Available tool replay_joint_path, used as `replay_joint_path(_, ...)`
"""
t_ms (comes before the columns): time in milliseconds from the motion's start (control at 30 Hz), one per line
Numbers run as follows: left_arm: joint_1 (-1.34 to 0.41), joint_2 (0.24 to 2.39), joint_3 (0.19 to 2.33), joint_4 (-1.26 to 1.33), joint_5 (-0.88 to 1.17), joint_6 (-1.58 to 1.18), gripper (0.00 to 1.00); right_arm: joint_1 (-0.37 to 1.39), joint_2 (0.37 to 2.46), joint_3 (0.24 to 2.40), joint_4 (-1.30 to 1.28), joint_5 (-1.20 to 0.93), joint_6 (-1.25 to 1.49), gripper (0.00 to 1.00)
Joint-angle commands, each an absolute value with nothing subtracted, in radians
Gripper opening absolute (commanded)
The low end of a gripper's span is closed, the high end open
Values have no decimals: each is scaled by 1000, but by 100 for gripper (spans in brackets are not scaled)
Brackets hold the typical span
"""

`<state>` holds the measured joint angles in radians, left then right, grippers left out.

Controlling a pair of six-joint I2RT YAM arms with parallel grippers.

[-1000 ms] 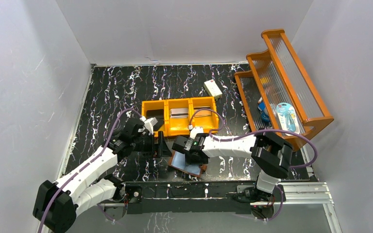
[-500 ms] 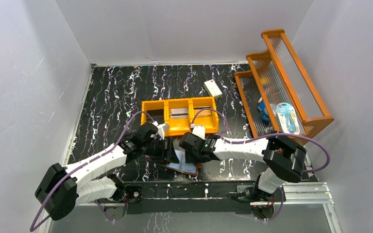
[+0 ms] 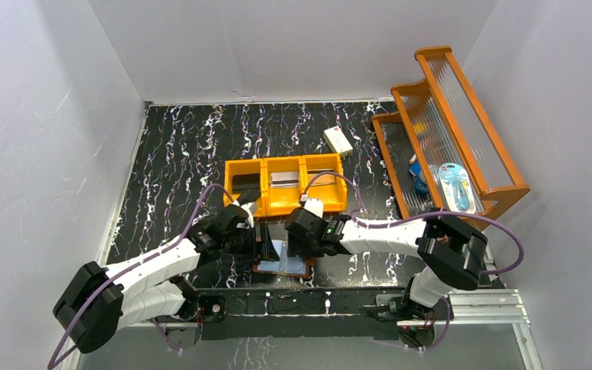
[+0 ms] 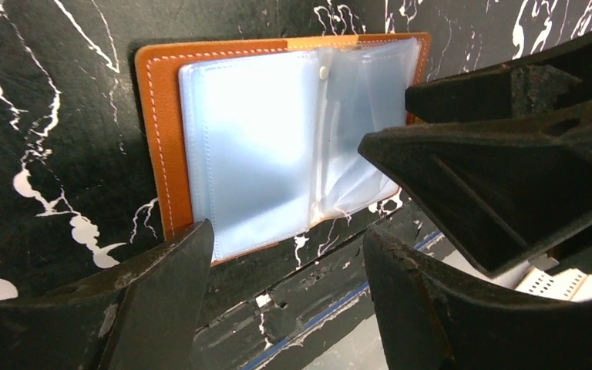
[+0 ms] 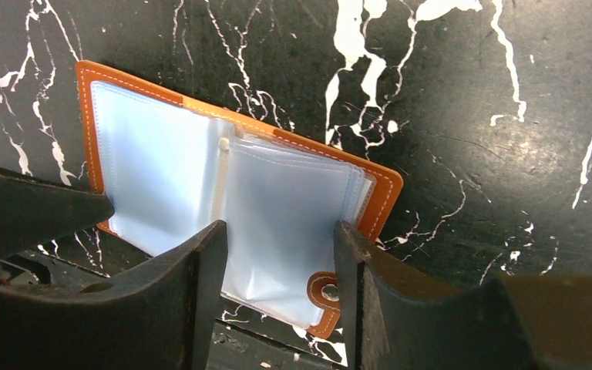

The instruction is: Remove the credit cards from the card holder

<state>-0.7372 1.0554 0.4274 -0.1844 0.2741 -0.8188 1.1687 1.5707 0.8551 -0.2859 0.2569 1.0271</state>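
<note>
Lying open, the card holder [image 4: 239, 146] shows pale-blue sleeves; left pincer [image 4: 285, 235] and right pincer [image 5: 279, 231] gape empty.

Counts, overhead view.
- Arms: two, left arm [image 3: 154, 266] and right arm [image 3: 378, 231].
- Grippers: two, left gripper [image 3: 266, 243] and right gripper [image 3: 299, 247].
- Wallet [image 3: 284, 262]: one. Clear sleeves [image 5: 277, 200] inside were several; exact number could not be read.
- Orange tray [image 3: 277, 206]: one, with three compartments.
- Cards: three showed, one per compartment. They were black card [image 3: 244, 183], middle grey card [image 3: 284, 179] and right grey card [image 3: 322, 174].
- White box [image 3: 338, 141]: one.
- Wooden rack [image 3: 462, 108]: one, with three tiers.
- Things in rack: at least three, blue pack [image 3: 455, 185], blue item [image 3: 415, 167] and yellow item.
</note>
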Motion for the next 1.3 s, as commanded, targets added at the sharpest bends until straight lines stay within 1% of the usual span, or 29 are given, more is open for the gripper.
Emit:
replay_joint_path(0, -742, 1067, 416, -210, 221, -796, 69, 1172, 1638, 857, -338, 217, 1062, 66)
replay_joint_path(100, -745, 1102, 404, -208, 229, -818, 62, 1174, 1644, 929, -435, 245, 1092, 76)
replay_joint_path(167, -750, 1086, 395, -208, 219, -829, 59, 1178, 1645, 965, -476, 266, 1112, 80)
replay_joint_path(233, -750, 1059, 387, -209, 210, -835, 57, 1180, 1653, 982, -501, 277, 1120, 81)
replay_joint_path(467, -752, 1045, 374, -209, 220, -842, 53, 1214, 1730, 1081, -648, 322, 1183, 82)
replay_joint_path(600, -751, 1052, 375, -206, 221, -842, 52, 1220, 1735, 1069, -631, 320, 1201, 82)
replay_joint_path(700, -752, 1051, 379, -207, 225, -838, 49, 1221, 1791, 1079, -687, 344, 1238, 82)
replay_joint_path(900, -752, 1055, 377, -197, 230, -845, 46, 1233, 1827, 1092, -741, 393, 1290, 84)
replay_joint_path(1267, -752, 1054, 376, -190, 225, -853, 43, 1268, 1780, 1145, -829, 507, 1337, 83)
